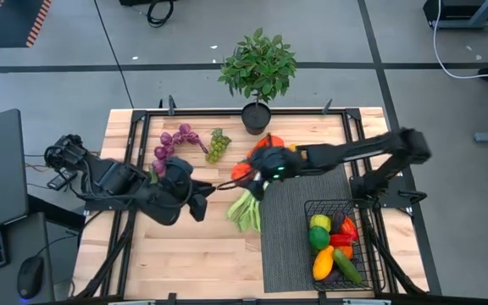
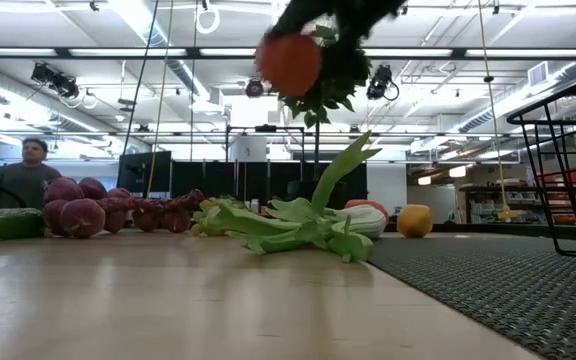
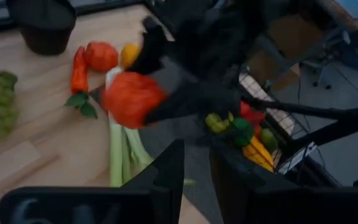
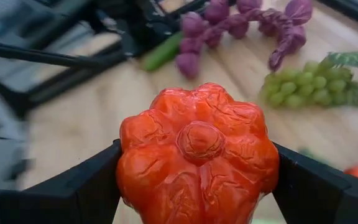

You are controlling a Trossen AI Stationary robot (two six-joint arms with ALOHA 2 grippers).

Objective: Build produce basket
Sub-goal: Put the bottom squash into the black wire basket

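My right gripper [image 1: 252, 175] is shut on a red-orange ribbed pepper [image 4: 197, 155], held in the air above the leek [image 1: 246, 207]; the pepper also shows in the low view [image 2: 290, 62]. My left gripper [image 1: 200, 202] hovers to the pepper's left, its fingers a little apart and empty [image 3: 196, 168]. The black wire basket [image 1: 310, 206] stands on the ribbed mat at the near right and holds several fruits and vegetables [image 1: 329, 241]. Purple onions [image 1: 176, 140] and green grapes [image 1: 219, 146] lie on the wood at the far side. My right gripper pinches the pepper between its two fingers [image 4: 98, 180], one on each of its ribbed sides [image 4: 132, 155]. The pepper is lifted clear of the table, and its knobbed end faces the wrist camera.
A potted plant [image 1: 258, 72] stands at the far edge. A red chili [image 3: 79, 68], a red fruit [image 3: 101, 55] and a yellow one [image 3: 129, 53] lie near it. A cucumber [image 2: 3, 222] lies by the purple onions. A person [image 2: 30, 172] stands beyond the table.
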